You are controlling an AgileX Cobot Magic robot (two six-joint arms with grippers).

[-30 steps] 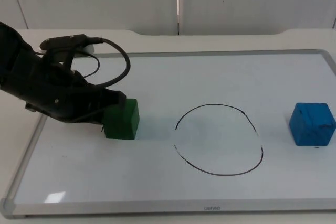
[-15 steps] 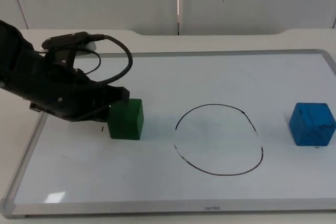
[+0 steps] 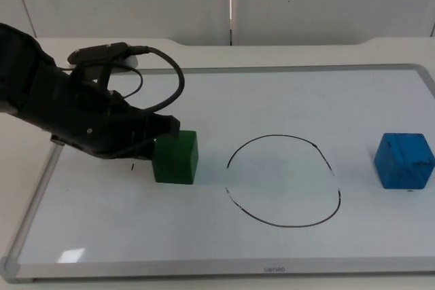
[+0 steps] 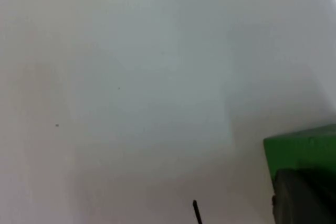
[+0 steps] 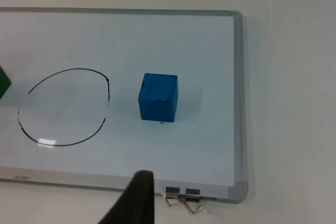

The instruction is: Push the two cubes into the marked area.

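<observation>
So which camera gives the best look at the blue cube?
The right wrist view: the blue cube sits whole and central, apart from the drawn circle. The top view shows it whole too, but at the picture's edge.

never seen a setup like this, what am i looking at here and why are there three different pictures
This is a two-armed robot at a table with a whiteboard lying on it. One picture comes from a fixed camera above; the other two come from cameras on each arm's wrist. On the board are a green cube, a blue cube and a hand-drawn black circle, the marked area. The left gripper is pressed against the green cube's side, on the side away from the circle; nothing is held. The left wrist view shows that cube's edge close up. The right wrist view looks at the blue cube from a distance; that arm waits.
</observation>
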